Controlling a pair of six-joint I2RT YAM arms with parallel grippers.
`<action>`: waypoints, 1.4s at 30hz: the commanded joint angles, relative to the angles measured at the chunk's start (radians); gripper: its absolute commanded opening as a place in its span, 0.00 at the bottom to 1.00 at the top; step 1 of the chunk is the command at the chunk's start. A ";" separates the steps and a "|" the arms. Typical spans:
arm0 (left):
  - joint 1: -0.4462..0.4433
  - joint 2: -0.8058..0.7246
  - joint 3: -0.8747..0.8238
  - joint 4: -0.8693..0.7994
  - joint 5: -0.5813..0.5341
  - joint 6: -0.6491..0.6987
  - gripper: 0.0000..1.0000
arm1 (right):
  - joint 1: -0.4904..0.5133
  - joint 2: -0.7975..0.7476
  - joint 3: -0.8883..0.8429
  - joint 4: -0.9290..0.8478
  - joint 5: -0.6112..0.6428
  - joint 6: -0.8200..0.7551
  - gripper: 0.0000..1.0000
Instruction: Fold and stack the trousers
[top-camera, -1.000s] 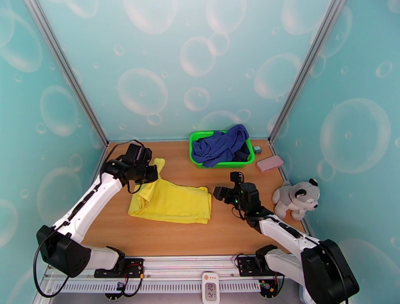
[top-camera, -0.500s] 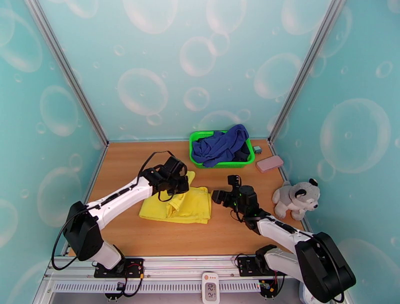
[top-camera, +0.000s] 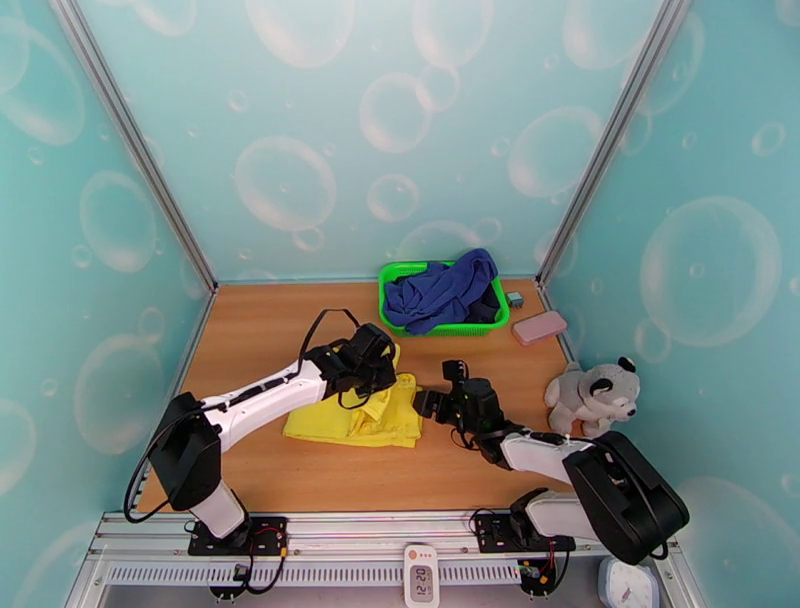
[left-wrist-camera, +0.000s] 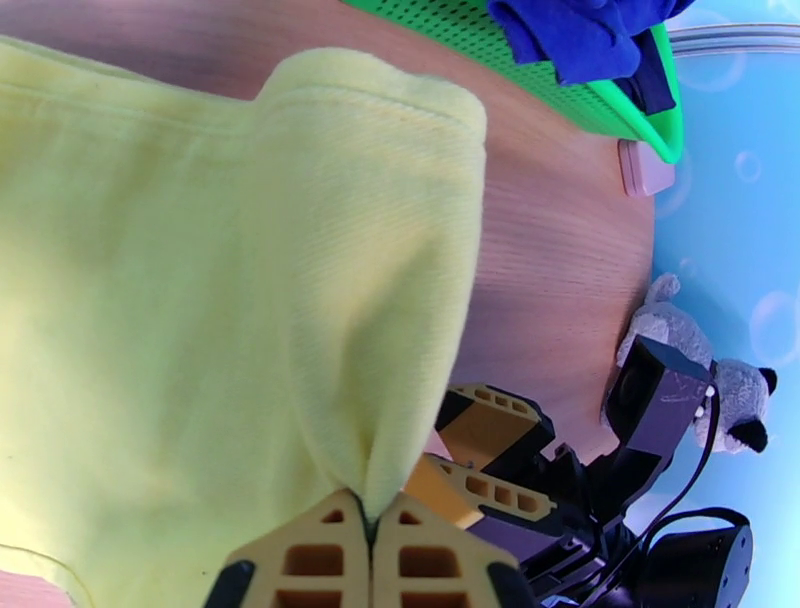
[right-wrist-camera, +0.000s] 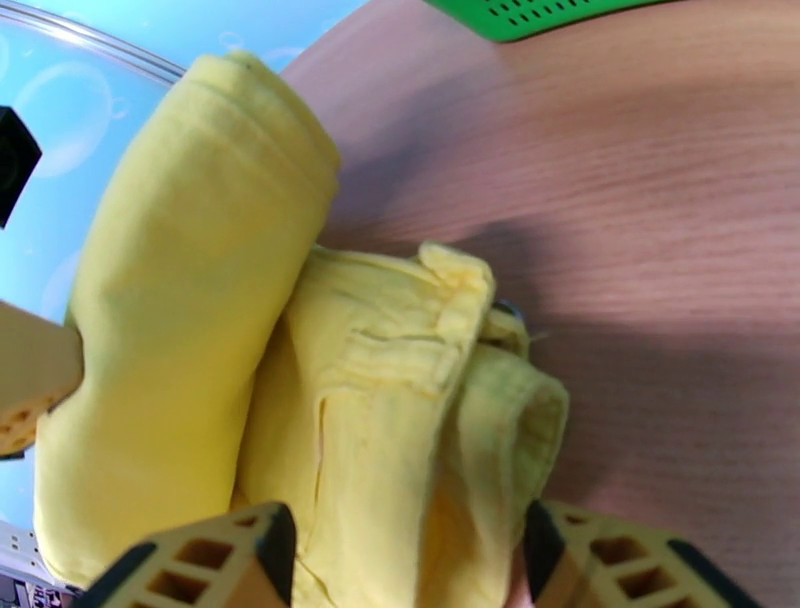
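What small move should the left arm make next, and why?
Probably lower the left gripper to lay the fold flat: its jaws are shut on a lifted fold of the yellow trousers, hanging over the lower layer, close to the edge that the open right gripper straddles.

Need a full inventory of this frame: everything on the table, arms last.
trousers: one, yellow, partly folded, table centre
basket: one, green, far edge
cloth: blue, heaped in basket
block: one, pink, right of basket
plush dog: one, grey-white, right edge
table: one, wooden
left gripper: shut on a trousers fold
right gripper: open, straddling trousers' edge
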 joint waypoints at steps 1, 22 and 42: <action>-0.033 0.036 0.055 0.029 0.010 -0.039 0.00 | 0.010 0.028 -0.005 0.072 0.028 0.047 0.64; -0.118 0.136 0.099 0.182 -0.056 -0.102 0.00 | 0.045 0.132 0.017 0.122 0.056 0.091 0.60; -0.118 0.115 0.020 0.355 0.003 -0.061 0.09 | -0.010 -0.067 -0.009 -0.068 0.127 0.104 0.62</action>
